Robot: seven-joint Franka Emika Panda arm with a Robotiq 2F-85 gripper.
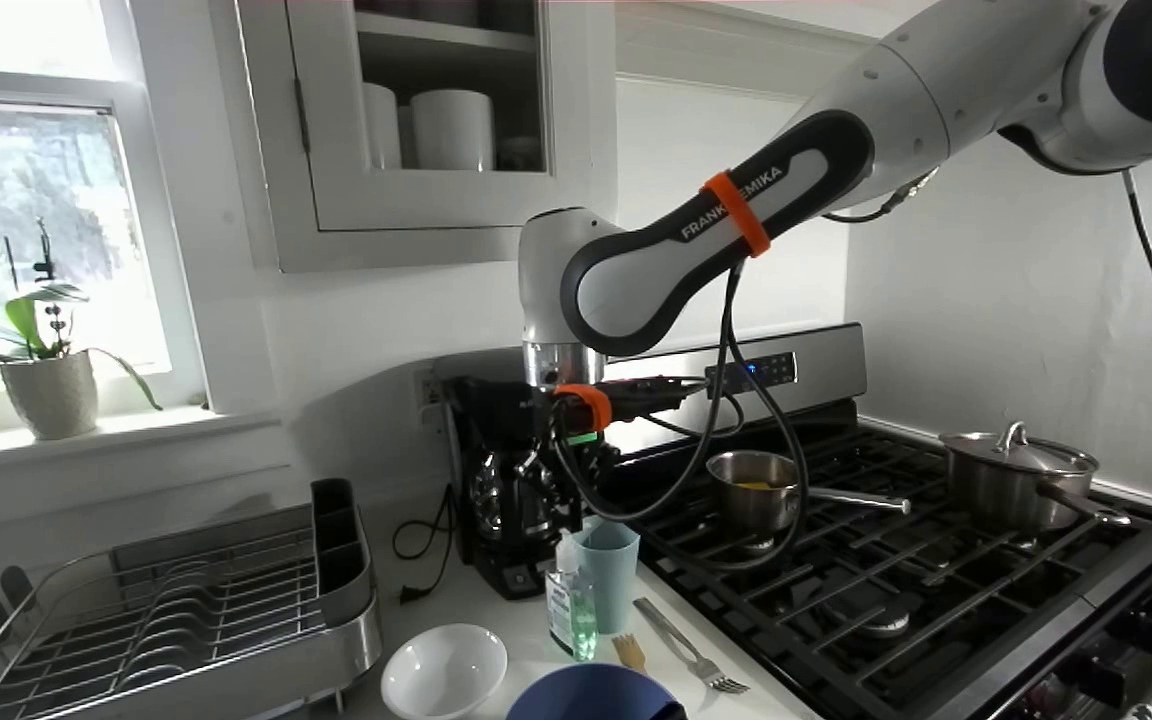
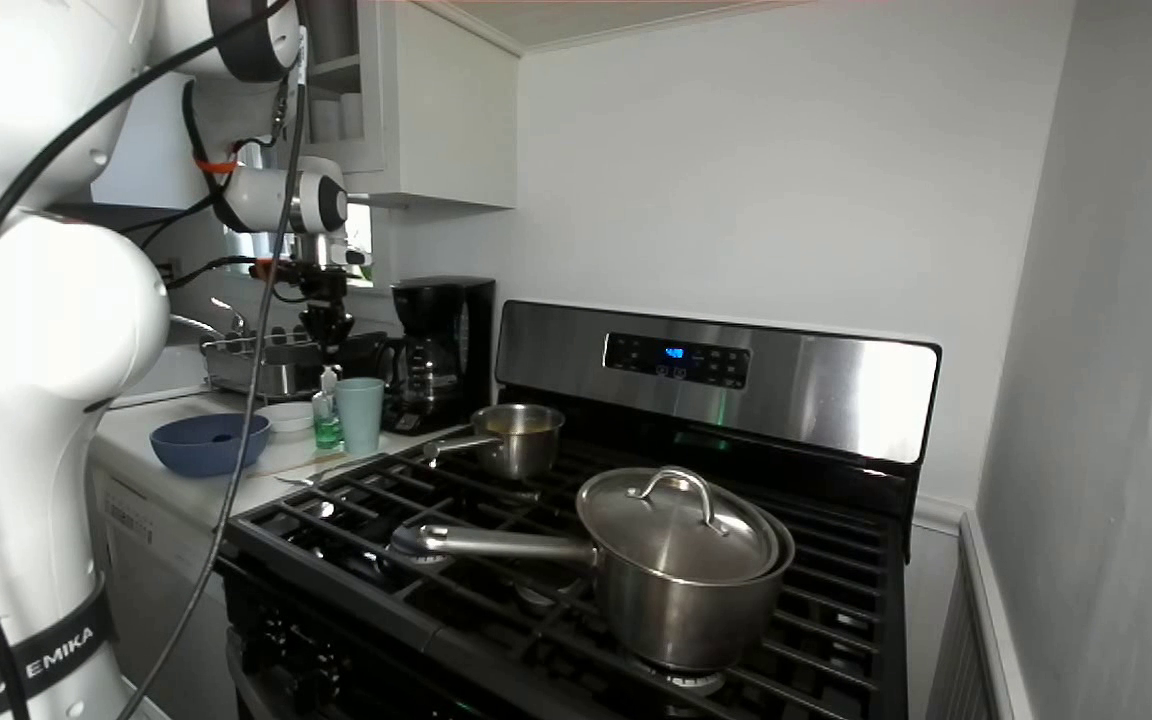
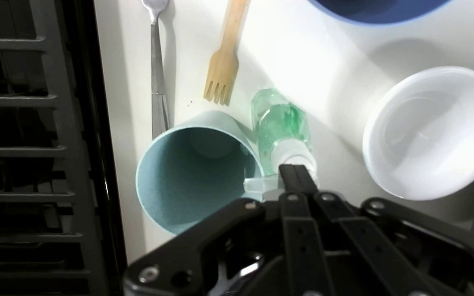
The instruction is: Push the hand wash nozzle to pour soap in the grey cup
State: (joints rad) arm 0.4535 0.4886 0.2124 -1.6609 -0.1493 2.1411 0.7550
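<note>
The grey cup, a pale grey-green tumbler (image 1: 610, 585) (image 2: 360, 418) (image 3: 194, 176), stands upright and open on the counter. Beside it stands a clear hand wash bottle with green soap (image 1: 573, 612) (image 2: 327, 428) (image 3: 280, 123). Its pale nozzle (image 3: 259, 184) points over the cup's rim in the wrist view; the pump head is partly hidden by the fingertips. My gripper (image 3: 296, 167) is shut and empty, its fingertips pressed together, pointing down directly above the pump head. It also shows in an exterior view (image 2: 330, 352) just over the bottle. Whether the tips touch the pump I cannot tell.
A white bowl (image 3: 430, 135) and a dark blue bowl (image 2: 201, 450) stand near the bottle. A metal fork (image 3: 157, 65) and a wooden fork (image 3: 223, 65) lie by the cup. The black coffee maker (image 2: 441, 340) stands behind. The stove (image 1: 896, 590) with pots borders the counter.
</note>
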